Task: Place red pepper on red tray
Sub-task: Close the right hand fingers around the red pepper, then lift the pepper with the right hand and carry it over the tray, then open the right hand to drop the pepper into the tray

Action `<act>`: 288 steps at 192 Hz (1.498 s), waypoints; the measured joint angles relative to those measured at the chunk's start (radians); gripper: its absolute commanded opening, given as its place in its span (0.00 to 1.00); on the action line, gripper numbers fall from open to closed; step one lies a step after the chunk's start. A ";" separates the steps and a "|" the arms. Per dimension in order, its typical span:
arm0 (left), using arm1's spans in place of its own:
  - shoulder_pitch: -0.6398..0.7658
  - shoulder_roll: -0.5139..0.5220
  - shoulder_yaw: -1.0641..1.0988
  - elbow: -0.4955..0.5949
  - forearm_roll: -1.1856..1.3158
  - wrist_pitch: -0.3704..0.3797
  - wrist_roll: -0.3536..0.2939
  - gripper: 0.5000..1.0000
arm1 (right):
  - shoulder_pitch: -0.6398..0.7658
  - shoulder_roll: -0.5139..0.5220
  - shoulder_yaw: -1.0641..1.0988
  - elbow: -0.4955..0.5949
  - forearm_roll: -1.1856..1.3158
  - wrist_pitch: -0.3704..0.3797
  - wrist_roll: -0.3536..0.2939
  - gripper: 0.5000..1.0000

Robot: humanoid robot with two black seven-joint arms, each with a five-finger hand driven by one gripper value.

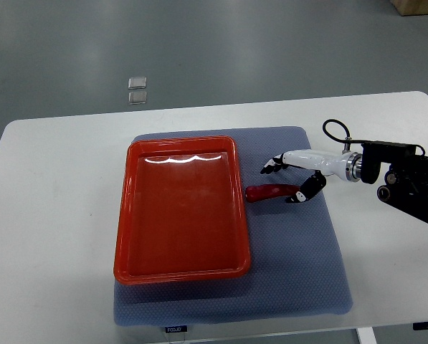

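Top view: the scene is being viewed steeply from above, over a white table [63, 215].
Mat: a blue-grey padded mat [300, 265] is being seen spread on the table, under the tray and the pepper.
Red tray: the red tray [125, 215] is being shown lying on the left part of the mat, its long side running away from the camera; nothing is being held in it.
Red pepper: the red pepper [269, 193] is being seen lying on the mat, just beside the tray's right rim and outside it, stretched left to right.
Right hand: the right hand [294, 183] is being reached in from the right edge on a white forearm; its black fingers [272, 166] are being held apart, one group above the pepper and one at the pepper's right end. Whether the pepper is being touched cannot be told.
Floor: two small pale squares [137, 90] are being shown on the grey floor beyond the table.
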 measured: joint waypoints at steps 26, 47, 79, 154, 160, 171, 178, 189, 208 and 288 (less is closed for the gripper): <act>0.000 0.000 0.000 0.000 0.000 0.000 0.000 1.00 | 0.000 0.009 -0.002 0.000 -0.005 0.003 0.000 0.44; 0.000 0.000 0.000 0.000 0.000 0.000 0.000 1.00 | 0.002 0.012 -0.013 0.000 -0.010 0.004 0.000 0.28; 0.000 0.000 0.000 0.000 0.000 0.000 0.000 1.00 | 0.002 0.013 -0.020 0.000 -0.012 0.004 0.001 0.02; 0.000 0.000 0.000 0.000 0.000 0.000 0.000 1.00 | 0.050 -0.002 -0.017 0.000 -0.002 0.004 0.011 0.00; 0.000 0.000 0.000 0.000 0.000 0.000 0.000 1.00 | 0.062 -0.004 -0.015 0.000 0.001 0.003 0.014 0.00; 0.000 0.000 0.000 0.000 0.000 0.000 0.000 1.00 | 0.083 -0.004 -0.014 0.000 0.005 0.002 0.027 0.00; 0.000 0.000 0.000 0.000 0.000 0.000 0.000 1.00 | 0.098 0.000 -0.013 0.000 0.006 0.002 0.039 0.00; 0.000 0.000 0.000 0.000 0.000 0.000 0.000 1.00 | 0.125 0.009 -0.013 0.002 0.007 0.001 0.062 0.00; 0.000 0.000 0.000 0.000 0.000 0.000 0.000 1.00 | 0.163 0.050 -0.014 0.004 0.007 -0.001 0.092 0.00; 0.000 0.000 0.000 0.000 0.000 0.000 0.000 1.00 | 0.254 0.353 -0.265 -0.115 -0.010 -0.094 0.105 0.15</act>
